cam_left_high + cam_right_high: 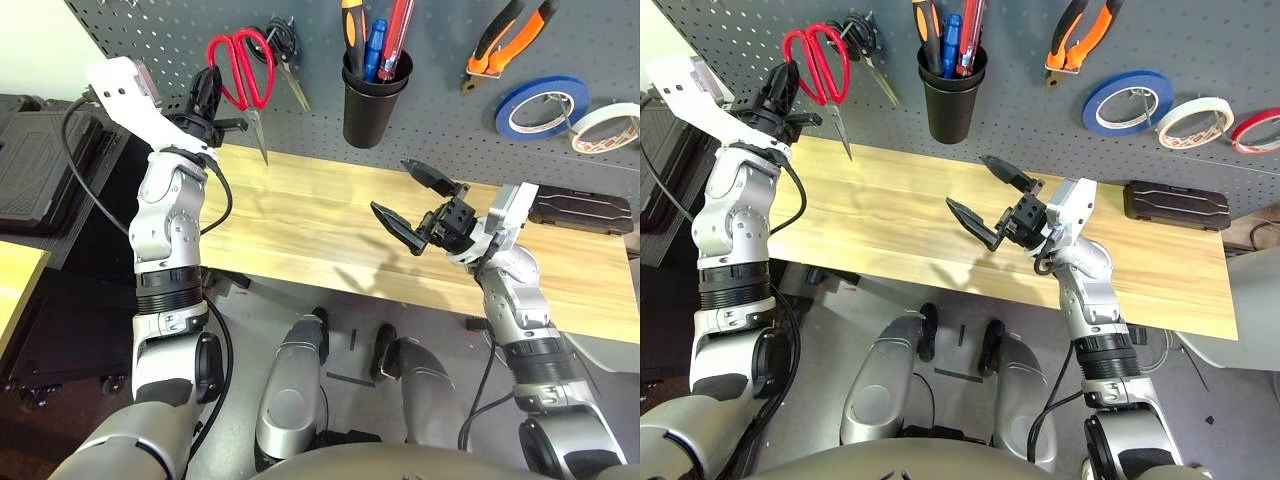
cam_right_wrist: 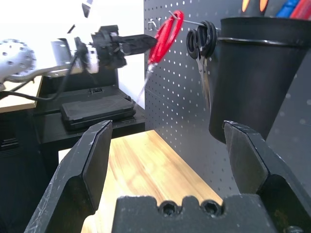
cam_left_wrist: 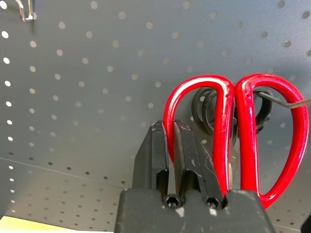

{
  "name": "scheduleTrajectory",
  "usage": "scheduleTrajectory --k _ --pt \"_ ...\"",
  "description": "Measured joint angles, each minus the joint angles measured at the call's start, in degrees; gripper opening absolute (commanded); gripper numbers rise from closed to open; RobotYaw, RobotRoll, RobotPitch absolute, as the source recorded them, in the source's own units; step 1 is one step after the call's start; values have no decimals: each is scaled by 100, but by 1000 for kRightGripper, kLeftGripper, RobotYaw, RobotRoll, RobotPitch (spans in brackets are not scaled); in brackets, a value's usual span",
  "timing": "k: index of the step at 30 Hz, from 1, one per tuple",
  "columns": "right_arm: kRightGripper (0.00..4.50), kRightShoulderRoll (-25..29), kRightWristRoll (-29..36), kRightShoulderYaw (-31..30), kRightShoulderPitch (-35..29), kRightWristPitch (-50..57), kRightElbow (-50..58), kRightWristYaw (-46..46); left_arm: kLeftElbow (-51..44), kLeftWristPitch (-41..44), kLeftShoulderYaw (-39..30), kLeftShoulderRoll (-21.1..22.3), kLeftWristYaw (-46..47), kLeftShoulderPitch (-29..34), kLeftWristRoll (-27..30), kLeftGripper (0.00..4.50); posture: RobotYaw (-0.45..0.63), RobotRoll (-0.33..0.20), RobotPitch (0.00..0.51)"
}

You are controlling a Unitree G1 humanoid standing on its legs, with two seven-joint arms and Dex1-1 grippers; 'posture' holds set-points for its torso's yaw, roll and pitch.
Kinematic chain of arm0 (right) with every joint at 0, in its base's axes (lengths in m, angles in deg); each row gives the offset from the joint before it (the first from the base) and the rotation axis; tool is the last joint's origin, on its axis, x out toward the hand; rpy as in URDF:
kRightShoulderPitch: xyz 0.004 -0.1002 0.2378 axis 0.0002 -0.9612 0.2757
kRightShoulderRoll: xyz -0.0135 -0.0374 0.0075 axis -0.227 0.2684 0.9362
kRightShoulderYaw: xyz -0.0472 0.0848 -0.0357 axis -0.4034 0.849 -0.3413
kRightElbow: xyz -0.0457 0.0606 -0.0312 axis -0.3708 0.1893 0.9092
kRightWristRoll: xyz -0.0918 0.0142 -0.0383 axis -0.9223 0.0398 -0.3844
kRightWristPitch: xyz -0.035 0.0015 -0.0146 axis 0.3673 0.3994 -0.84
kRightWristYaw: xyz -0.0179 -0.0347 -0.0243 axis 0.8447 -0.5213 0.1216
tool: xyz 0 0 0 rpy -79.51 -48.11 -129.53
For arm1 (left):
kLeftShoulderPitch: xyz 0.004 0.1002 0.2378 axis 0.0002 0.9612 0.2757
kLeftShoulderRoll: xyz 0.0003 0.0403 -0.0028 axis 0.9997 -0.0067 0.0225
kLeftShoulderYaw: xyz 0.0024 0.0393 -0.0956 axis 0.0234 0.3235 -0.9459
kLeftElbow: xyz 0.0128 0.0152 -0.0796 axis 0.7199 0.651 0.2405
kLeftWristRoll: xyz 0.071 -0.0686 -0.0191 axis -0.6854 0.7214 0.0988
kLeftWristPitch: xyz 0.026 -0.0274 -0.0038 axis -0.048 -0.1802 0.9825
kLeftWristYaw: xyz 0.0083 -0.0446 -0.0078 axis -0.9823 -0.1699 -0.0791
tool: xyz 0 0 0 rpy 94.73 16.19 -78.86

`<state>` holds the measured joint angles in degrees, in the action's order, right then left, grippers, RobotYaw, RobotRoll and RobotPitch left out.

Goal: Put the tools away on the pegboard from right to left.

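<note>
Left claw shut on red-handled scissors at pegboard.

The light is bright and even, from above. Soft shadows of the arms lie on the bench. Near fingers look slightly blurred; glare whitens the background.

Wide bare table between both arms; black-handled scissors and black cup holder crowd the red-handled scissors.

silver arms, black cables, black jaws
</note>
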<state>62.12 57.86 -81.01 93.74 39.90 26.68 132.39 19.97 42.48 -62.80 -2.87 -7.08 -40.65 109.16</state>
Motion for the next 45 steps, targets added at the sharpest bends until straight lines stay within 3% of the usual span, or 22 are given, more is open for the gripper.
scheduleTrajectory --k 7,13,19,25,33,37,45 --pt "4500 25 -108 -14 -24 8 51 -171 1162 -667 79 -68 -251 -504 -184 15 213 0 261" --pt "4500 24 -209 -46 -20 8 60 -313 1512 -943 140 -129 -402 -573 -249 15 218 0 261" --pt "4500 0 -424 32 71 -98 -31 -798 1489 -1018 218 -142 -501 -300 -355 2011 226 0 243" --pt "4500 -24 -796 363 29 -146 -161 -1705 642 -975 279 -128 -609 890 -381 4458 218 0 222" --pt "4500 -221 -1729 940 16 -238 -810 -3780 -80 -916 198 222 -533 1948 -581 4488 181 0 195" --pt "4500 -244 -2136 1279 15 -424 -1210 -4854 48 -1203 16 341 -434 1999 -647 4488 163 0 192" --pt "4500 -137 -2379 1790 9 -903 -1949 -6062 644 -1698 -107 407 -526 2012 -689 4488 132 0 185"
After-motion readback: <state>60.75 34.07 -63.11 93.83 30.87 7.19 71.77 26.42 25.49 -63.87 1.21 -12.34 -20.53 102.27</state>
